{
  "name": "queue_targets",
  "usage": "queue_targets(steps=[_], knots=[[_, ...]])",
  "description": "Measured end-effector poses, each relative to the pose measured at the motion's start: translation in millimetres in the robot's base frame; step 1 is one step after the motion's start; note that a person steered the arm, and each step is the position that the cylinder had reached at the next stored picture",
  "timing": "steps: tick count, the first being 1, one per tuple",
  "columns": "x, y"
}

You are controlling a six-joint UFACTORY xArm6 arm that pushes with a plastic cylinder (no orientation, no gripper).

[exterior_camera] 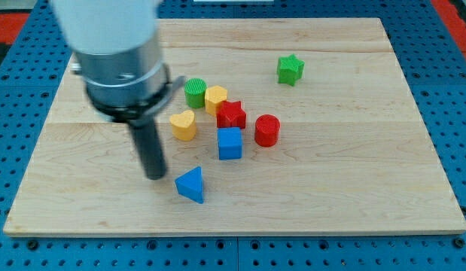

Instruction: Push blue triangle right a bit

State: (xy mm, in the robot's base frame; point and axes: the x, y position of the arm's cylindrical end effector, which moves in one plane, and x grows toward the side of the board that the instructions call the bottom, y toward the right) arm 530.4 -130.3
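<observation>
Our tip (156,176) sits just left of the blue triangle (191,184), near it, contact unclear. No hand here, just a rod holding nothing. We judge a rightward push fits.

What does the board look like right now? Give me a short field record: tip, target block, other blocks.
tip: my tip rests on the wooden board, just to the view's left of the target, small gap visible
target: blue triangle block, near the view's bottom, apart from the cluster
cluster: green cylinder, yellow hexagon-like block, red star, yellow heart, blue cube, red cylinder
outlier: green star, toward the view's top right
</observation>
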Motion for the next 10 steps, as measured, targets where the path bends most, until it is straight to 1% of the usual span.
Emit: queue_targets(steps=[1, 2, 3, 5, 6, 7, 8, 9, 10], knots=[[11, -58], [69, -19], [83, 29], [28, 39], [32, 32], [41, -5], [52, 21], [61, 66], [58, 75]])
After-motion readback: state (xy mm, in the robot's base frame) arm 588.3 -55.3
